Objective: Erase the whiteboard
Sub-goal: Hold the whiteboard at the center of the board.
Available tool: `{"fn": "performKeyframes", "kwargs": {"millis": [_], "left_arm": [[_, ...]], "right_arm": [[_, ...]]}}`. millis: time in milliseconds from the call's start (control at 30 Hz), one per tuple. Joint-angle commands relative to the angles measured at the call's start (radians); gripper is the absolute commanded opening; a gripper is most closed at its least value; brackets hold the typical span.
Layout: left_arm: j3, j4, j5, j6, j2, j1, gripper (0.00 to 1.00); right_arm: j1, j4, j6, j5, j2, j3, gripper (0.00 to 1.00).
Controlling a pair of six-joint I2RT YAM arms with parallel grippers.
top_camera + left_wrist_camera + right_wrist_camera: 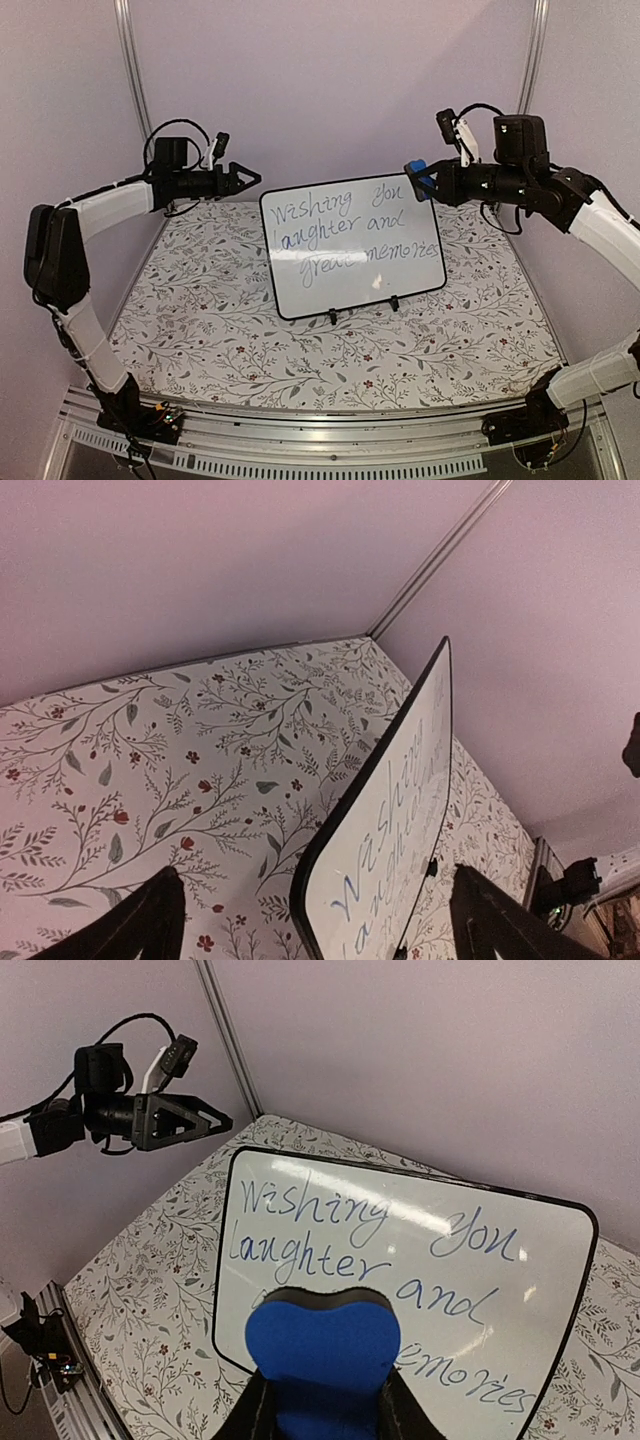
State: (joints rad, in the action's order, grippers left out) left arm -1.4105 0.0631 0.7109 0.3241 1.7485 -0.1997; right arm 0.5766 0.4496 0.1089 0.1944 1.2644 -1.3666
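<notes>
**Written whiteboard stands on floral bench**

We see pale lilac walls around a floral-patterned bench. The whiteboard stands propped mid-bench, covered in blue writing. Our left end effector gapes wide near its upper left corner; the right end effector clamps a blue eraser.

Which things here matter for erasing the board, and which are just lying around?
For the job: large glossy white rectangular whiteboard with cursive writing; blue foam eraser block held in the right gripper.
Just there: floral-patterned table cover; silver metal corner posts.
</notes>
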Motion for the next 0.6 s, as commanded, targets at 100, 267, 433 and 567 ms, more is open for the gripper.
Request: {"fn": "performKeyframes", "kwargs": {"millis": [100,267,433,567], "left_arm": [[-0.081,-0.047,0.148,-0.017,0.098,0.002,0.86],[-0.103,-0.095,0.227,-0.007,0.159,0.000,0.79],[-0.115,-0.148,0.285,0.022,0.206,0.001,0.68],[-0.116,-0.191,0.310,0.039,0.229,-0.007,0.64]], "right_arm": [[0.029,0.016,-0.025,0.010,0.080,-0.082,0.22],[0.032,0.000,-0.012,0.014,0.116,-0.094,0.22],[0.045,0.000,0.004,0.009,0.146,-0.097,0.22],[0.051,0.003,0.011,-0.002,0.157,-0.097,0.22]]}}
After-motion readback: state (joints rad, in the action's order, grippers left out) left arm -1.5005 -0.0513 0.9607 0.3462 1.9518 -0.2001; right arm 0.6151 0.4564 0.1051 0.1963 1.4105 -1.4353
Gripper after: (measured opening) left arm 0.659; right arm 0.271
